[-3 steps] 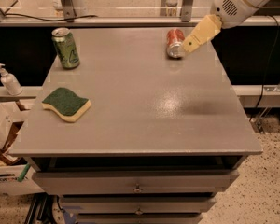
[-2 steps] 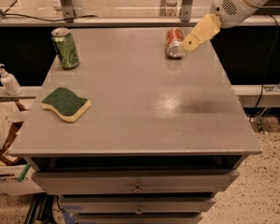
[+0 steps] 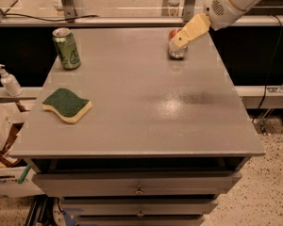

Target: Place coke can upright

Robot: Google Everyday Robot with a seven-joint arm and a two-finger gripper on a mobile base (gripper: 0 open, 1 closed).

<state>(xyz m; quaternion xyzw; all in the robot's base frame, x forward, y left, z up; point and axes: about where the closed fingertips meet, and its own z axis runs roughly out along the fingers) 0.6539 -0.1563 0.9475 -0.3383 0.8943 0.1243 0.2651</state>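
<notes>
The small red-orange aluminium coke can [image 3: 176, 48] is at the far right of the grey flat-topped table [image 3: 146, 102], close to the back edge and well apart from everything else on it. It is not upright: its round silver end faces the camera and the near edge, with a sliver of red body showing behind and above it, so its long axis runs roughly from front to back across the table. The white-armed, tan-tipped gripper [image 3: 180, 39] reaches in from the upper right, and its tip lies over the can's top right side; whether it is spread or pinching the can cannot be told. A green drink can [image 3: 66, 49] stands upright at the far left corner. A green-topped yellow sponge [image 3: 67, 105] lies flat near the left edge. A white pump bottle [image 3: 9, 80] stands on a ledge left of the table.
</notes>
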